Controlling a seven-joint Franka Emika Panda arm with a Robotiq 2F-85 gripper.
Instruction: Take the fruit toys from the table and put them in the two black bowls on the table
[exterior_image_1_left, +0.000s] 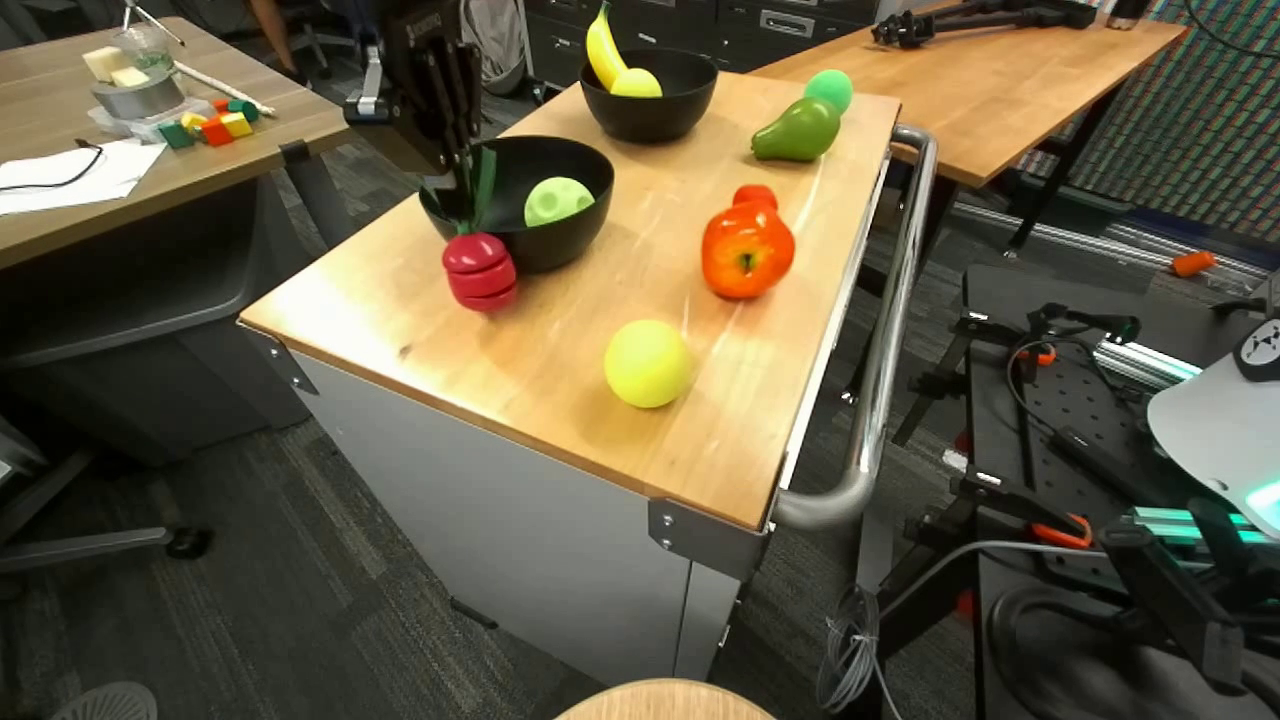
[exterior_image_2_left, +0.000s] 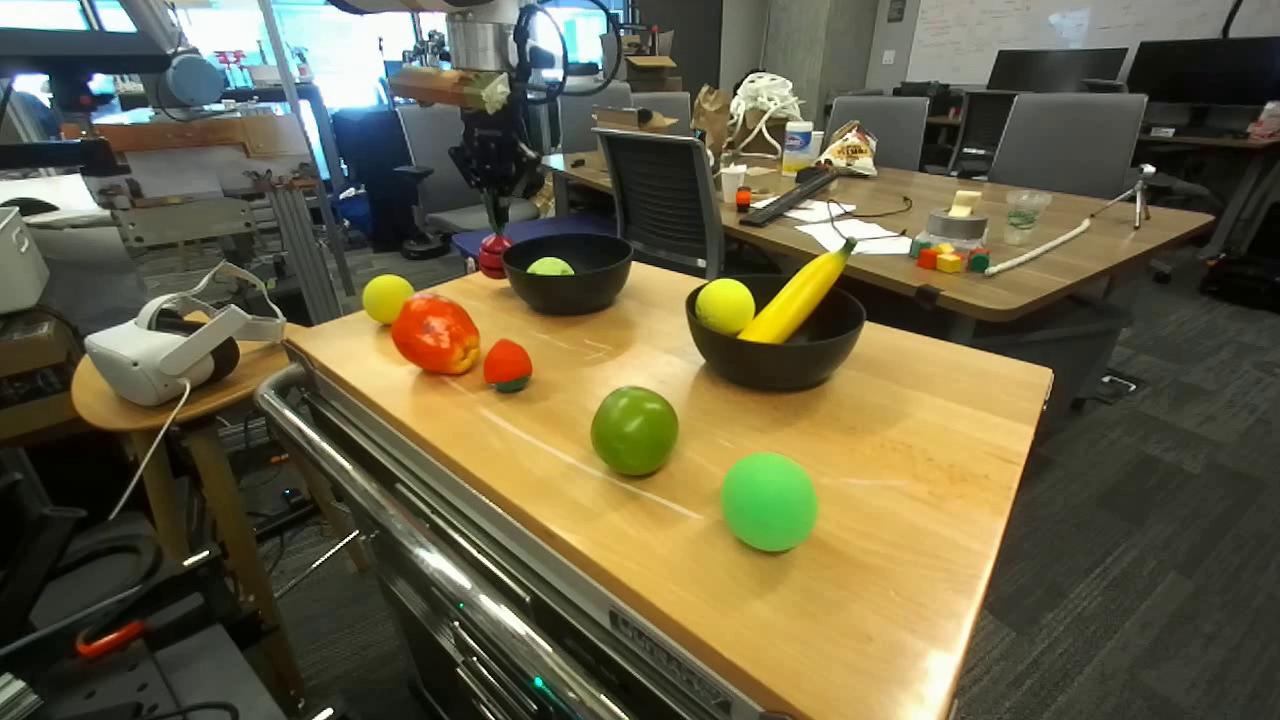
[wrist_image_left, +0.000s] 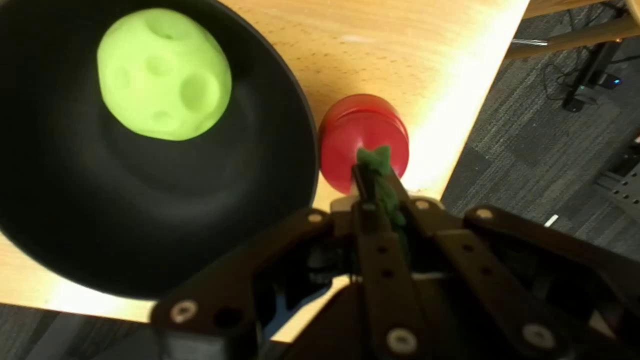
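Observation:
My gripper is shut on the green leaves of a red radish toy; it shows in the wrist view (wrist_image_left: 375, 187) and in both exterior views (exterior_image_1_left: 460, 185) (exterior_image_2_left: 497, 195). The radish (exterior_image_1_left: 480, 272) hangs upright just outside a black bowl (exterior_image_1_left: 545, 245), also seen in the wrist view (wrist_image_left: 350, 135); whether it touches the table is unclear. That bowl holds a pale green dimpled ball (wrist_image_left: 165, 75). The second black bowl (exterior_image_2_left: 780, 365) holds a banana (exterior_image_2_left: 800, 295) and a yellow ball (exterior_image_2_left: 725, 306). A yellow ball (exterior_image_1_left: 648, 364), red-orange pepper (exterior_image_2_left: 435, 333), strawberry-like piece (exterior_image_2_left: 508, 364), green pear (exterior_image_1_left: 798, 130) and green ball (exterior_image_2_left: 769, 502) lie on the table.
The wooden tabletop (exterior_image_1_left: 560, 370) has a metal rail (exterior_image_1_left: 890, 340) along one long side. A desk with blocks and paper (exterior_image_1_left: 230, 130) stands close by. A stool with a white headset (exterior_image_2_left: 185, 340) stands near a table corner.

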